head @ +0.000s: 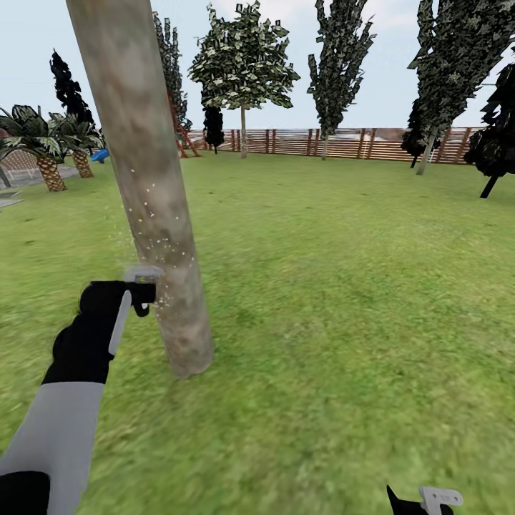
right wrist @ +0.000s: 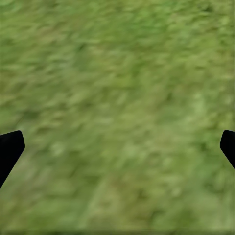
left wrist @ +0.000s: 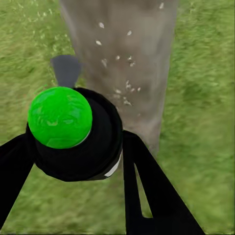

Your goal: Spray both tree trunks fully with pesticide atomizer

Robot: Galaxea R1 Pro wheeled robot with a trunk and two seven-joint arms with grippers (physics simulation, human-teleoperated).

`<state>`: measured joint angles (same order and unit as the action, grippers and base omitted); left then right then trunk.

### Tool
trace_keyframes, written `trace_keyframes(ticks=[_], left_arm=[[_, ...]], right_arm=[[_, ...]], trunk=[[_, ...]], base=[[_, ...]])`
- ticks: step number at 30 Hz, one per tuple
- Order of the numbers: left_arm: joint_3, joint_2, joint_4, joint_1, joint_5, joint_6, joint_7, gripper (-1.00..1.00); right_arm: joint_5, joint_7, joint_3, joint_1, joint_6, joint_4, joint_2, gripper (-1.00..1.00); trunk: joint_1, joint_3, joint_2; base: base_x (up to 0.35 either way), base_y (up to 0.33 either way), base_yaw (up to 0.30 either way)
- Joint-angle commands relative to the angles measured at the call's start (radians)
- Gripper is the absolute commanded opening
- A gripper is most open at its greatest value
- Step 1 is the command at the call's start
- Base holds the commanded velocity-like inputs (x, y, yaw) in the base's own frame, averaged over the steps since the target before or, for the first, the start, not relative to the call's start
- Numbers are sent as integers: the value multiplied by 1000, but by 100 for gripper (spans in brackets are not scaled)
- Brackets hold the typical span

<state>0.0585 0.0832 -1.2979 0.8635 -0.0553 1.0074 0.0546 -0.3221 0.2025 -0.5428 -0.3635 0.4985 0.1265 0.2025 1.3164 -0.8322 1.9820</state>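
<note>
- Left claw [head: 136, 293] pinching the sprayer [left wrist: 73, 134] between its black fingers [left wrist: 152, 191], held just beside the tree trunk [head: 154, 186], low on it.
- Sprayer dark and round, topped with a bright green ball [left wrist: 59, 117], aimed at the bark.
- Tiny white specks [left wrist: 122, 73] scattered over the trunk near the sprayer.
- Right claw [right wrist: 117, 147] spread wide over bare lawn [head: 343, 286], holding nothing.
- Brown slat fence [head: 336, 143] far behind.
</note>
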Motion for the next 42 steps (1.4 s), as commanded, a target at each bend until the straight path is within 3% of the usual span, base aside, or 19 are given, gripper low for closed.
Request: trace_keyframes(ticks=[1,6,8,14,15,16,17,18,22,27,36,42], left_arm=[[0,-1,0,-16,-1,-1,0,-100],[-23,-17,6,-105,1,-5,2,-100],[-38,-50,9,-150,-1,-25,2,-100],[-40,-60,27,-204,-3,-70,5,-100],[-40,-66,58,-206,-5,-121,15,-100],[-38,-102,176,-208,1,-260,87,-100],[-36,-115,262,-209,5,-387,125,-100],[-36,-117,296,-223,8,-404,130,-100],[-24,-122,313,-266,18,-415,131,-100],[-7,-120,322,-283,23,-495,131,-100],[-5,-121,323,-285,23,-500,131,-100],[-6,-123,333,-285,27,-500,165,-100]], right_arm=[[0,0,0,0,0,0,0,100],[0,0,0,0,0,-1,0,100],[0,0,0,0,0,-1,0,100],[0,0,0,0,0,-1,-1,100],[0,0,0,0,0,-1,-1,100],[0,0,0,0,0,-1,-1,100],[0,0,0,0,0,-1,-1,100],[0,0,0,0,0,-1,-1,100],[0,0,0,0,0,-1,-1,100],[0,0,0,0,1,-1,-1,100],[0,0,0,0,0,-1,-2,100],[0,0,0,0,1,-1,-2,100]], trunk=[[0,0,0],[0,0,0],[0,0,0],[0,0,0],[0,0,0],[0,0,0],[0,0,0],[0,0,0],[0,0,0],[0,0,0],[0,0,0],[0,0,0]], base=[[0,0,0],[0,0,0],[0,0,0],[0,0,0],[0,0,0],[0,0,0],[0,0,0],[0,0,0],[0,-131,0],[68,-261,1],[206,-212,212],[155,-227,23]])
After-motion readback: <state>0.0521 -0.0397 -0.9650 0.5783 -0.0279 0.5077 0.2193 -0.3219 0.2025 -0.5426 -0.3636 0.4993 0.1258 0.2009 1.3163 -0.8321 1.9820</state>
